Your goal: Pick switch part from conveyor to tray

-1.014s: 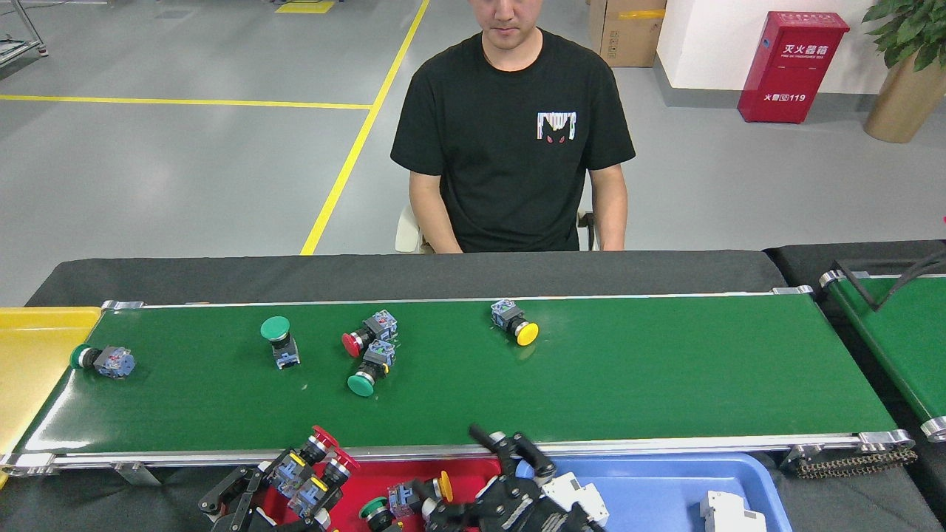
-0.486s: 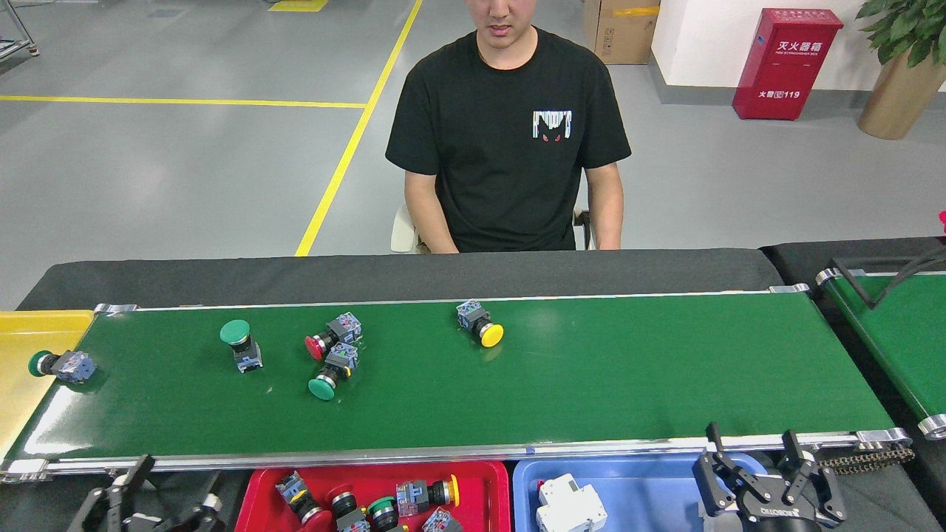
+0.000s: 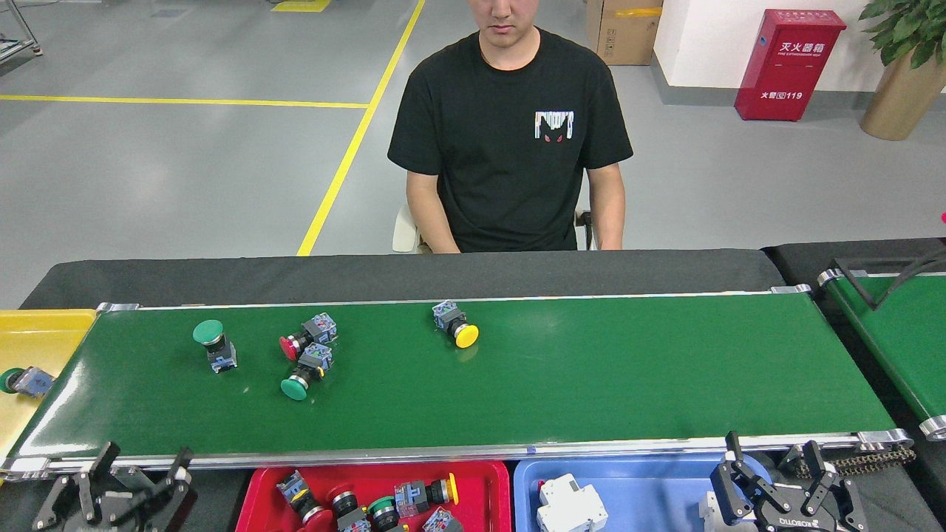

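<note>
Both claws — left claw (image 3: 140,471), right claw (image 3: 772,457) — spread, empty, near the conveyor (image 3: 591,384)

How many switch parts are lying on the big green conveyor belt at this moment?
4. A green-capped one sits far left, a red-capped one and a green-capped one lie close together beside it, and a yellow-capped one is near the middle. Another switch lies in the yellow bin.

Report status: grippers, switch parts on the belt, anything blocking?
Left gripper open, empty. Right gripper open, empty. Four switch parts on conveyor; nearest centre, the yellow-capped switch. Nothing in the way.
</note>
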Available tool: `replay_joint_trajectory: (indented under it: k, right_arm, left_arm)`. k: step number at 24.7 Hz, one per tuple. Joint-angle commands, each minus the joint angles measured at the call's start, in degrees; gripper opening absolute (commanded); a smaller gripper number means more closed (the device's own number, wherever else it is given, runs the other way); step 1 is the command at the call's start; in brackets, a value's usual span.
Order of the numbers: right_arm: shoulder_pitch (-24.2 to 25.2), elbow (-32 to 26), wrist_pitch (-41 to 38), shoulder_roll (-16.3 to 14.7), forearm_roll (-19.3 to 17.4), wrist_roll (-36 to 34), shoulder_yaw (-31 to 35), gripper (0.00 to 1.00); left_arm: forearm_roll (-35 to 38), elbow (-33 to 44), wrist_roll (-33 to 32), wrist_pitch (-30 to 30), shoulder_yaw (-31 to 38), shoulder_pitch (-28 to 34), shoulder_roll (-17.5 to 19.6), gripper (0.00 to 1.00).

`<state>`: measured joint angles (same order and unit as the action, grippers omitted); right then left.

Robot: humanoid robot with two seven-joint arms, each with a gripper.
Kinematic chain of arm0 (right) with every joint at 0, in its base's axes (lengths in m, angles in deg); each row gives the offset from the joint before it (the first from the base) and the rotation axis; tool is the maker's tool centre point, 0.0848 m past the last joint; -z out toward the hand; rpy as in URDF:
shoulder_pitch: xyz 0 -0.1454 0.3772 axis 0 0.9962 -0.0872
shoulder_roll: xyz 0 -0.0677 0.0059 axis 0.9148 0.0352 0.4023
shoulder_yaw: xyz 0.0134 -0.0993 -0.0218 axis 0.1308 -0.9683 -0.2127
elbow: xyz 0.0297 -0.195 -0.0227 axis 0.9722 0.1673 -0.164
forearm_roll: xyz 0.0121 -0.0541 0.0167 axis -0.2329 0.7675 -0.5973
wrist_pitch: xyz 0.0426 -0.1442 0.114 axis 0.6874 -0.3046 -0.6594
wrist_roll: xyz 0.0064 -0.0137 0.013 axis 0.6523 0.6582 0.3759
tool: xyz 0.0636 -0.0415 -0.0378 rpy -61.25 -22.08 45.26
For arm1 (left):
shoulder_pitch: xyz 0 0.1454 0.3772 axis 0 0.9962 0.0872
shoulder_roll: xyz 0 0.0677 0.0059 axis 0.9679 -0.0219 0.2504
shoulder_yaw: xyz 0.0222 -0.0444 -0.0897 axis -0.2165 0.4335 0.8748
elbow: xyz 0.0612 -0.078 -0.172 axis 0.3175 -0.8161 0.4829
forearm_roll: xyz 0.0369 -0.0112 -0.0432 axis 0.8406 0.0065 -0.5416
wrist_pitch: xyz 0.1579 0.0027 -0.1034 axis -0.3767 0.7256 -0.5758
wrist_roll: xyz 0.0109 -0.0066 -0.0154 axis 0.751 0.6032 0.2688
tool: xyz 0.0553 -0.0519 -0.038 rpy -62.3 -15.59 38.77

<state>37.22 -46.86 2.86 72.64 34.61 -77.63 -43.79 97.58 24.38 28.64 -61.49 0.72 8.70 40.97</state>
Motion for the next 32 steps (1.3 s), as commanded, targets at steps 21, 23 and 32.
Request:
replay_joint_trajectory:
  k: [21,23,32]
  right_arm:
    - [-0.1,-0.8,-0.6,-0.7,0.1,-0.2,-1.1,0.98]
    - [-0.2,-0.8,-0.5,-0.7,0.1,-0.2,-1.1,0.98]
    - [-0.1,-0.9,-0.5,-0.7,0.1,-0.2,-1.1,0.98]
  left_arm:
    - [-0.1,-38.9,7.7,17.1,-18.3,-25.1,8.7,0.09]
    - [-0.2,-38.0,8.8,12.2,-18.0,-24.4,8.6,0.04]
    - [-6.7,-1.5,6.1,2.2,-18.1,-2.5,7.4,0.01]
